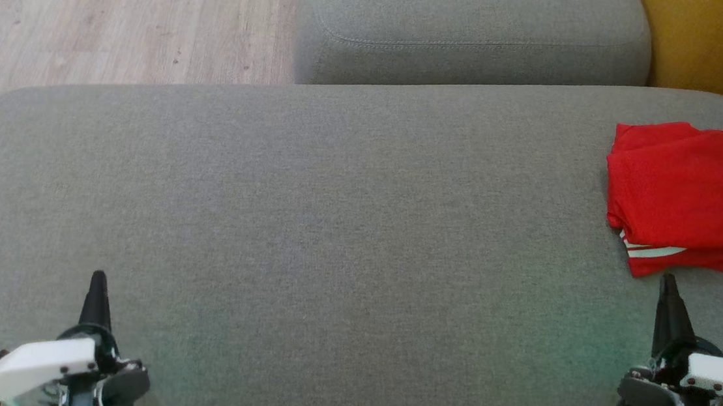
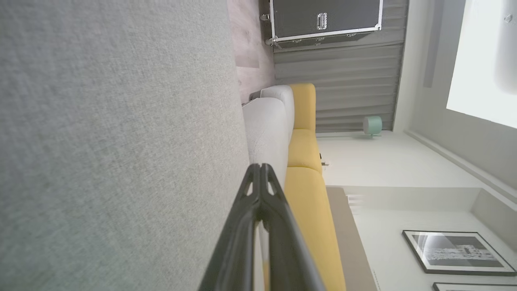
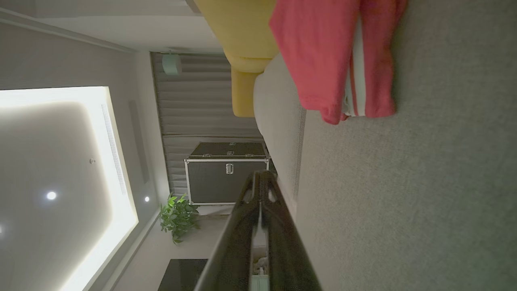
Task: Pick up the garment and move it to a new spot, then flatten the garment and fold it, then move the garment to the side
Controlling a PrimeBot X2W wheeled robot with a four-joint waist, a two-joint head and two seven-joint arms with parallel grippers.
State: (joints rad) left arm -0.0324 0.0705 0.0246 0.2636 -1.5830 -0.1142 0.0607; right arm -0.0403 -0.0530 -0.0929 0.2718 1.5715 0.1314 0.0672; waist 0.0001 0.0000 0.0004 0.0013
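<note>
Evidently folded red garment (image 1: pixel 689 199) was laid at cushion (image 1: pixel 333 227) edge as its side spot; left gripper (image 1: pixel 98 278) and right gripper (image 1: pixel 667 282) were seen clenched, empty.

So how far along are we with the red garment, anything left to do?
Looks essentially finished. Done: the red garment lies folded in a compact stack at the right edge of the grey cushion. In hand: nothing; left gripper and right gripper are shut and empty, the right one just short of the garment. Left: probably nothing.
</note>
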